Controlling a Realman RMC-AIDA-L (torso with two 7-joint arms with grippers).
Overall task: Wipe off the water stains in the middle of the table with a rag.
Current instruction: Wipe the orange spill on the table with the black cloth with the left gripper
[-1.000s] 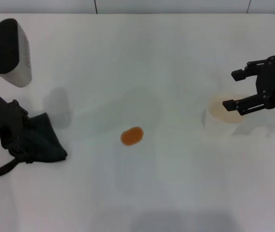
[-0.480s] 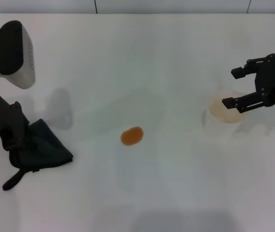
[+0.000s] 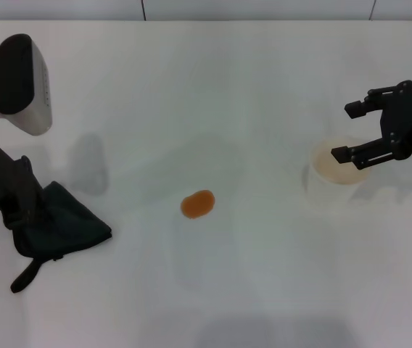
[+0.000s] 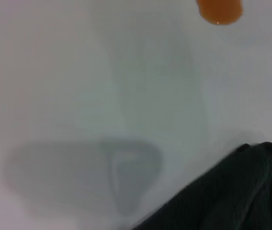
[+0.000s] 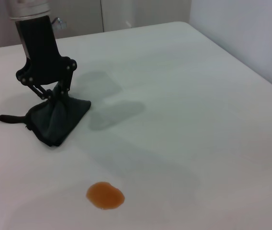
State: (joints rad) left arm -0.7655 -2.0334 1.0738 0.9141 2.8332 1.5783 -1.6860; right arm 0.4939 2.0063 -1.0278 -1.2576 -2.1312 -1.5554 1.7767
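Head view: the rag (image 3: 61, 225) is pinched in the closed left gripper (image 3: 26, 212) at 9 o'clock on the table (image 3: 228, 87), carried slightly toward the water stains (image 3: 197, 204) versus 1 s ago; wipe not started. The right gripper (image 3: 360, 133) is held open over a paper cup (image 3: 334, 172) at 3 o'clock.

Left wrist view: rag corner and stain are seen well apart.

Right wrist view: rag bunched, tail trailing.
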